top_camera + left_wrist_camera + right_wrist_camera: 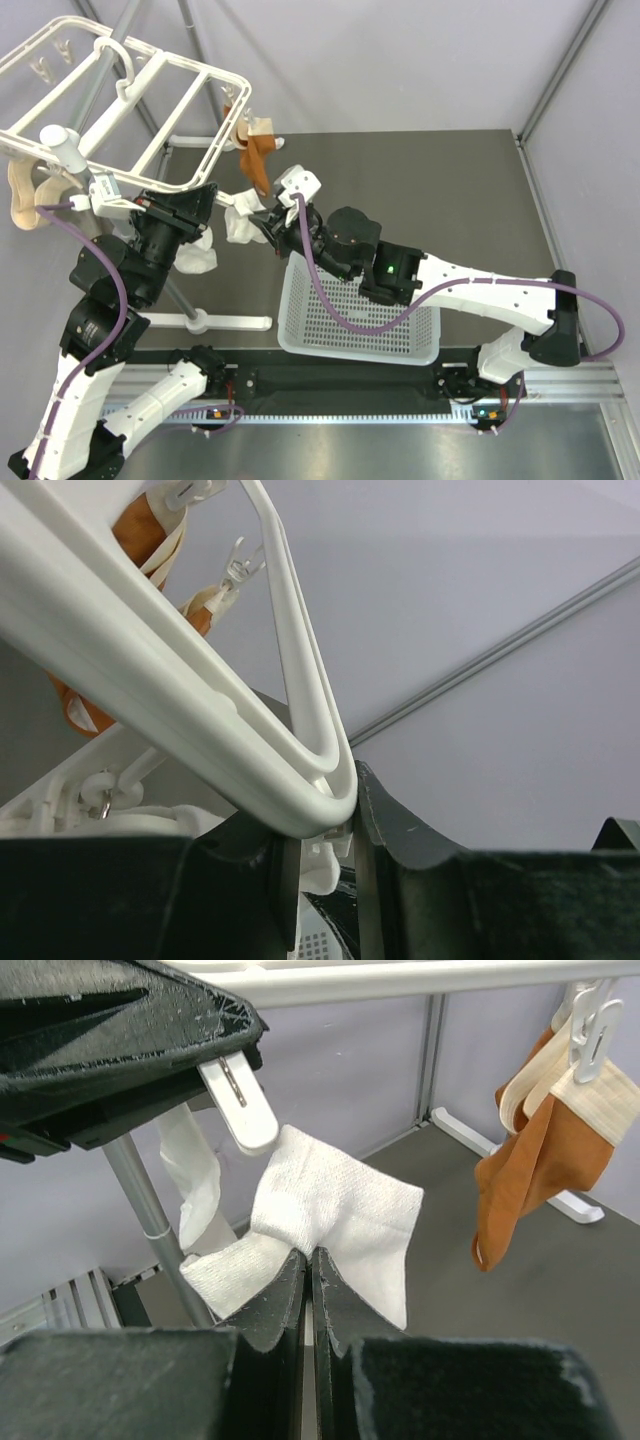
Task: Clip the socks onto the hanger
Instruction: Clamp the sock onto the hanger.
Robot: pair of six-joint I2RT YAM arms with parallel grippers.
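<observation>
The white hanger [150,95] stands on a grey pole at the back left. My left gripper [203,203] is at the hanger's near corner, shut on a white clip [325,865] under the frame [180,710]. My right gripper [311,1255] is shut on a white sock [335,1205] and holds it just below and right of the left gripper; it also shows in the top view [254,222]. That clip's open tab [240,1100] is just above the sock. A second white sock [195,1185] hangs by the pole [197,255].
An orange-brown sock [258,155] with a cream cuff hangs from a clip on the hanger's right edge [545,1160]. Beige socks [25,195] hang at the far left. A white perforated basket [360,310] lies under my right arm. The stand's foot [215,322] lies on the table.
</observation>
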